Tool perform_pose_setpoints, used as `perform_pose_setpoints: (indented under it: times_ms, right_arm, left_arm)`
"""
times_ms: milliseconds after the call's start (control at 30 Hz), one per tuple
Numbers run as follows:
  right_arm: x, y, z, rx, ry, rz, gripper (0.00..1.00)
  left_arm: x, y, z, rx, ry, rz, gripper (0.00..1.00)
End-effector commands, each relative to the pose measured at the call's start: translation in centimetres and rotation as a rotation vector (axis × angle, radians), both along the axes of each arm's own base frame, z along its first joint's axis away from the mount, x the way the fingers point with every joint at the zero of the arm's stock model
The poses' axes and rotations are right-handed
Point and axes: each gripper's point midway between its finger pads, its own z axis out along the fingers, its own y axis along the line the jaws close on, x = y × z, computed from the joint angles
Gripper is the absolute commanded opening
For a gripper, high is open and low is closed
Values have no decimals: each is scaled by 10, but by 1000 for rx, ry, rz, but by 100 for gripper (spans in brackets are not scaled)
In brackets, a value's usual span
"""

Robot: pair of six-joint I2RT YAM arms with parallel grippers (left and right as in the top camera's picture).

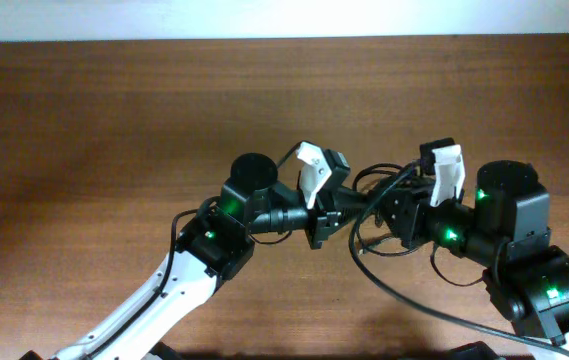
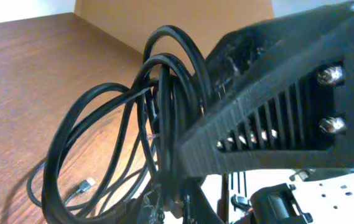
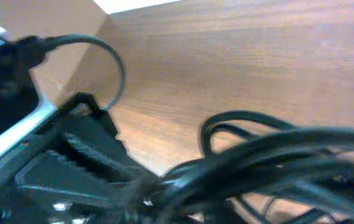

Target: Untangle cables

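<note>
A ribbed finger [image 2: 270, 112] of the left gripper [image 1: 342, 208] fills its wrist view, pressed together with its mate on the cables [image 2: 164, 106]. They hang as one bundle of loops above the table [image 1: 114, 110], at mid-table between the two grippers. The right gripper [image 1: 389, 212] faces the left, nearly touching it. Its own view is blurred, so I cannot tell whether it is spread or pinching. The main risk is that both pull apart on the same knot, which could tighten it rather than open it. A blind grab by the right one could catch several strands at once, or strike the left finger. The trailing loop [image 1: 364, 255] and the plug [image 2: 84, 185] hanging above the table may snag.
</note>
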Motion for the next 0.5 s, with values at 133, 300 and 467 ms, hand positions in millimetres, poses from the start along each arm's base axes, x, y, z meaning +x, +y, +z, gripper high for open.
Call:
perform_pose_setpoints:
  times_ms: [133, 300, 467]
  right_arm:
    - [0, 4, 10, 2, -49, 30, 4]
    - [-2, 6, 9, 8, -38, 43, 4]
    - [-7, 7, 6, 13, -15, 59, 4]
  left_arm:
    - [-8, -1, 11, -30, -15, -46, 0]
    - [3, 1, 9, -19, -22, 13, 0]
    - [47, 25, -16, 43, 170, 326, 0]
